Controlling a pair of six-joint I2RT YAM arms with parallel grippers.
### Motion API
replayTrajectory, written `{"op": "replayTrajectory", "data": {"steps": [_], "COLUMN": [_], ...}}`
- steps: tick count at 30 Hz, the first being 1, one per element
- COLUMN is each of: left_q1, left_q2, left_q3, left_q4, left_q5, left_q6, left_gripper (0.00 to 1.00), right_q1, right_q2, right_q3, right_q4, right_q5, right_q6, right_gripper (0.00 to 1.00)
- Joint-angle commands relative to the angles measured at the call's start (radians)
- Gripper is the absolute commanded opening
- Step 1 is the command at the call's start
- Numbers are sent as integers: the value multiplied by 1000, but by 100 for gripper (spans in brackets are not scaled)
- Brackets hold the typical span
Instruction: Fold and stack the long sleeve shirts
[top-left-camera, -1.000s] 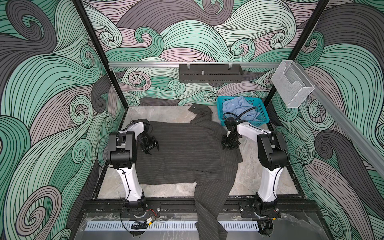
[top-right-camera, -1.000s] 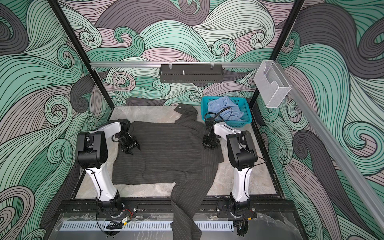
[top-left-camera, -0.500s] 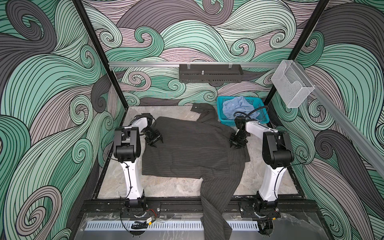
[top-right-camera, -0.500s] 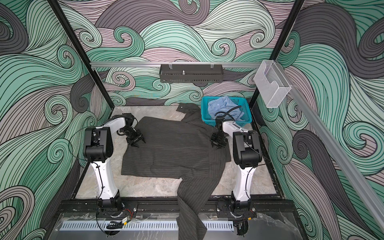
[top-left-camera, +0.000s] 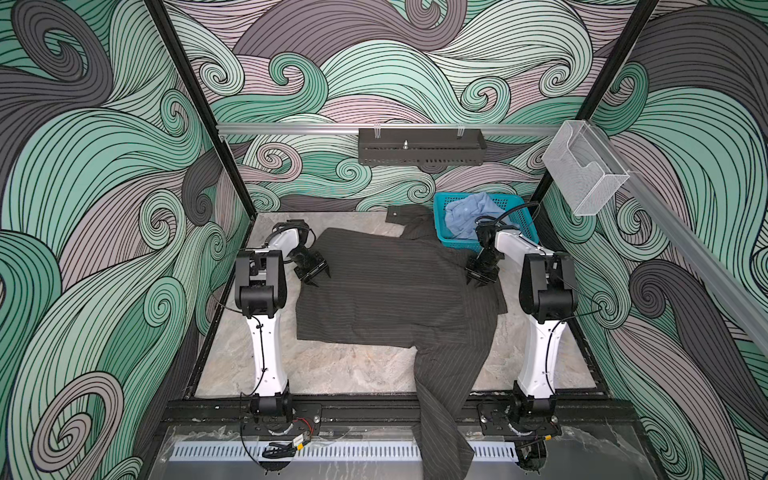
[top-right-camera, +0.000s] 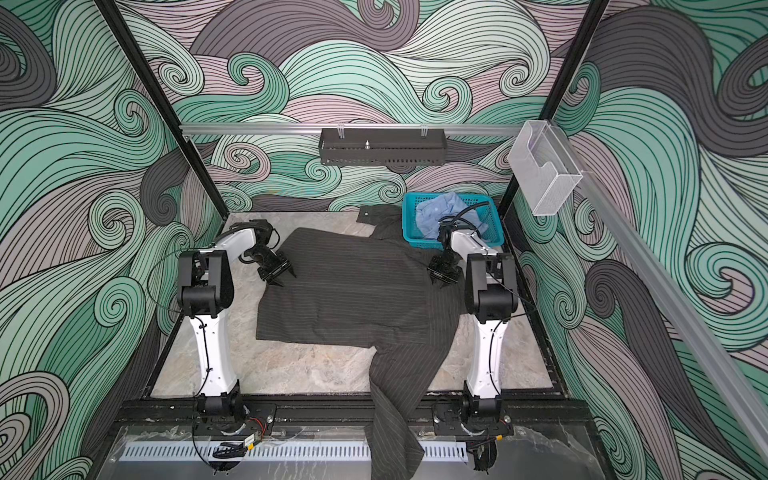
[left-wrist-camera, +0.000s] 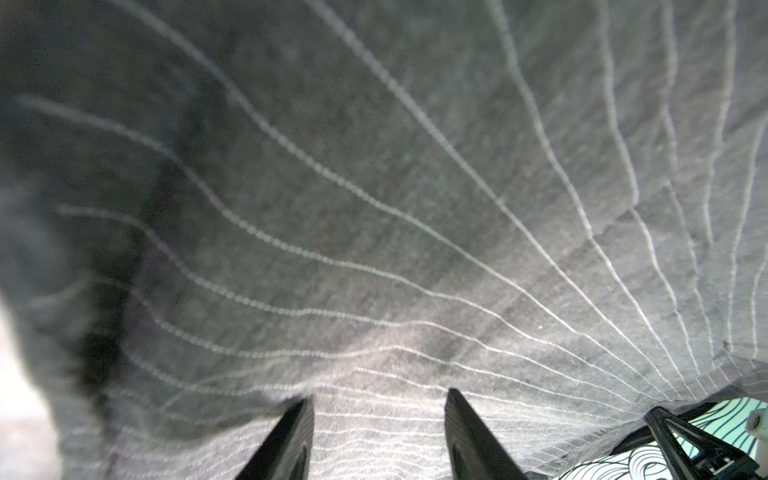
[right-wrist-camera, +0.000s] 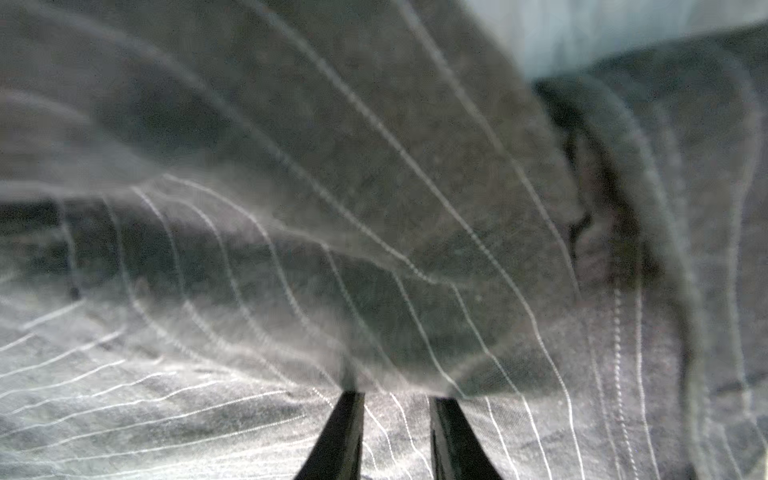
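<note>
The left claw (left-wrist-camera: 378, 399) has its two black fingers standing apart, with cloth filling the gap. I cannot tell whether a fold is nipped or the tips merely press down. The right claw (right-wrist-camera: 395, 395) stands narrower, its fingers also parted and its tips set against a raised ridge of fabric; a grip there cannot be confirmed either.

The claws sit at opposite side edges of the dark charcoal-grey pinstriped cloth shirt (top-left-camera: 386, 299), probably to keep its body stretched flat and square for folding. The shirt lies spread on the pale marbled surface (top-left-camera: 353, 370), a thin, soft weave that drapes limply. One long sleeve (top-left-camera: 440, 415) trails over the near edge.

Just beside the shirt, at the back right, the teal plastic mesh basket (top-left-camera: 455, 244) holds the plain light-blue cloth shirt (top-left-camera: 465, 210), crumpled and not yet folded.
</note>
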Motion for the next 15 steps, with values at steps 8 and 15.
{"op": "replayTrajectory", "data": {"steps": [8,15], "left_q1": [61,59], "left_q2": [-40,-502], "left_q3": [37,-174], "left_q4": [-7,99], "left_q5": [30,56], "left_q6": [25,10], "left_gripper": [56,98], "right_q1": [37,88], "right_q2": [19,-245], "right_q3": [109,58], "right_q4": [-18,-62], "right_q5": [19,74], "right_q6": [-38,-46], "right_gripper": [36,64]}}
